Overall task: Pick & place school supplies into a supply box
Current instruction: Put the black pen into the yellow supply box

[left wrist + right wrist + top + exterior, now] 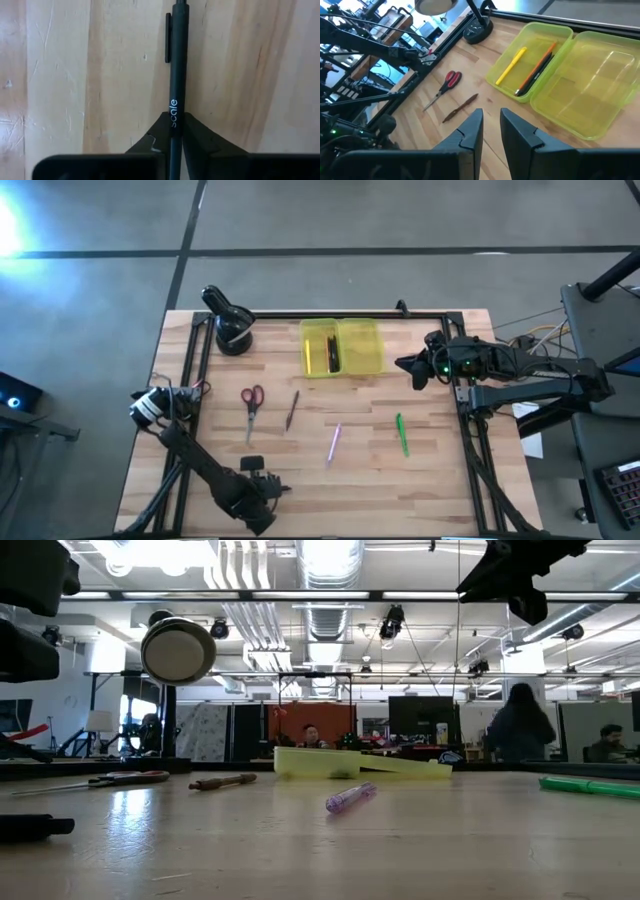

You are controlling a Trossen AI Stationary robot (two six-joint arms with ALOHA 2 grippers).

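Note:
The yellow supply box (342, 347) lies open at the table's far middle. In the right wrist view the supply box (560, 75) holds a yellow pen, an orange pencil and a black one. Red scissors (251, 402), a brown pencil (292, 410), a pink pen (334, 444) and a green pen (402, 434) lie flat on the wood. My left gripper (256, 472) is low at the near left, shut on a black pen (173, 75). My right gripper (491, 132) hovers raised just right of the box, fingers slightly apart and holding nothing. My left gripper pinches the black pen's barrel at the printed word (173, 112), below the clip, between its two fingertips (197, 135). The fingers come from above, pointing down, and lie across the pen. In the low view the pen (30, 827) lies flat on the table.
A black lamp with a round base (232, 328) stands at the far left, beside the box. A black frame rail (340, 314) runs along the table's far edge and down both sides. Bare wood lies between the loose pens and the near edge.

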